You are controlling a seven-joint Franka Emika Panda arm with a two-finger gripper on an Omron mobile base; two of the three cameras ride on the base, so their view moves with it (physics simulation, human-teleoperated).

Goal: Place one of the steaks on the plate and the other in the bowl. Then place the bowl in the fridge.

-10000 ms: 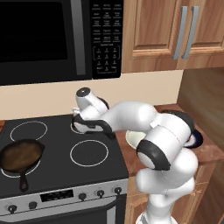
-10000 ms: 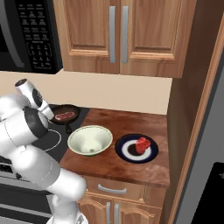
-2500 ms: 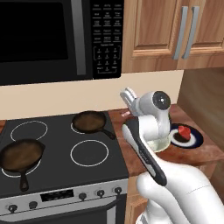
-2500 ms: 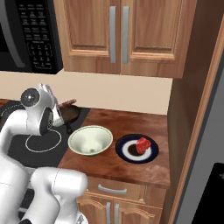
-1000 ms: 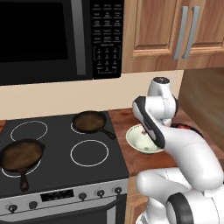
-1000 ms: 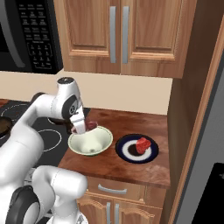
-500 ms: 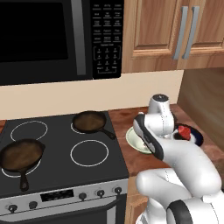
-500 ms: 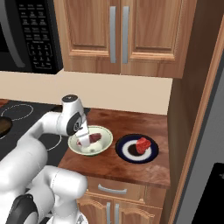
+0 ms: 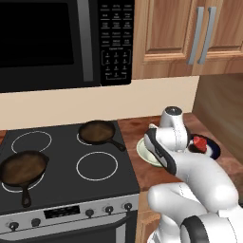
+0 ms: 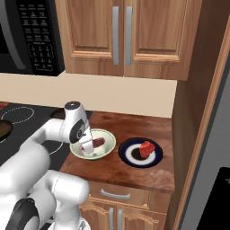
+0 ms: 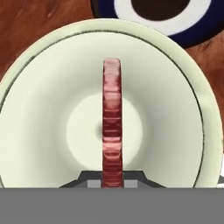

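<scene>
The tool (image 10: 88, 148) is clamped on a steak (image 11: 112, 127), held edge-on and centred over the pale bowl (image 11: 39, 113), low inside its rim. The step in hand looks like the release: it should go best if the tool lowers a touch more, then parts its fingers cleanly so the slab tips flat into the hollow rather than against the wall. Just beyond, on the wooden bench (image 10: 134, 173), the dark plate (image 10: 129, 154) already carries the other steak (image 10: 146, 148); lifting straight up avoids it.
</scene>
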